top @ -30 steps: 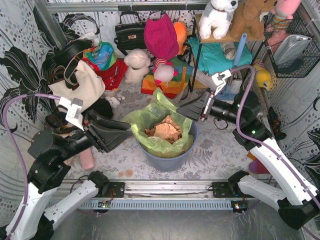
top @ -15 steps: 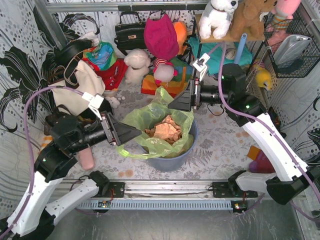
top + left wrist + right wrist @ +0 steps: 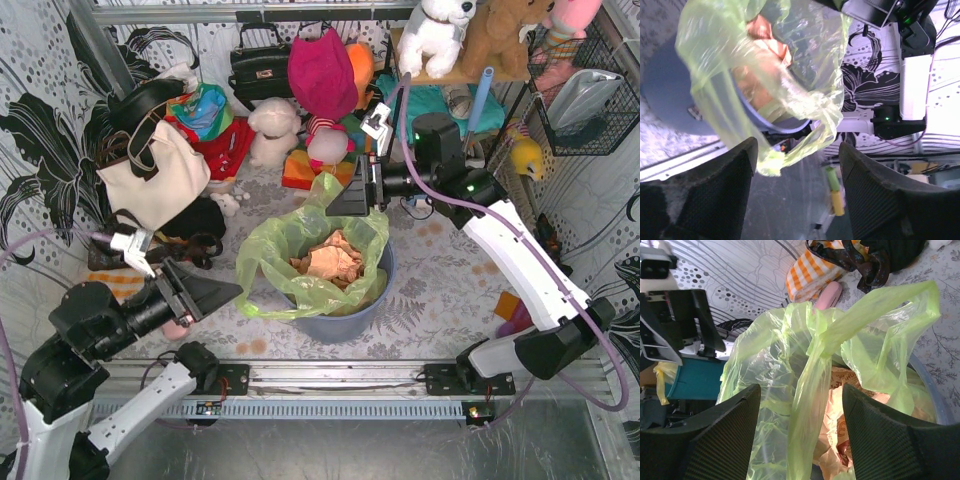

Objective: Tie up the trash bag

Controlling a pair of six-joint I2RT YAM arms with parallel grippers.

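The trash bag (image 3: 300, 245) is thin light-green plastic with crumpled tan paper (image 3: 330, 262) inside, and it sits in the round blue-grey bin (image 3: 335, 318). My left gripper (image 3: 230, 292) is open and empty, just left of the bag's drooping left flap. In the left wrist view the bag (image 3: 765, 75) hangs above my open gripper (image 3: 797, 165), and a flap tip (image 3: 771, 162) is near the left finger. My right gripper (image 3: 335, 207) is open over the bag's raised back edge. In the right wrist view a twisted bag strip (image 3: 815, 405) hangs between my open fingers (image 3: 715, 440).
A cream tote bag (image 3: 160, 175), a black handbag (image 3: 258, 65) and plush toys (image 3: 272, 130) crowd the back. A shelf (image 3: 440, 100) and a wire basket (image 3: 580, 95) stand at the back right. A pink object (image 3: 178, 322) lies by the left arm. A metal rail (image 3: 330, 385) runs along the near edge.
My left gripper has drawn back to the left and down, away from the bag, whose left flap now droops over the bin's rim. My right gripper has moved left over the bag's back edge.
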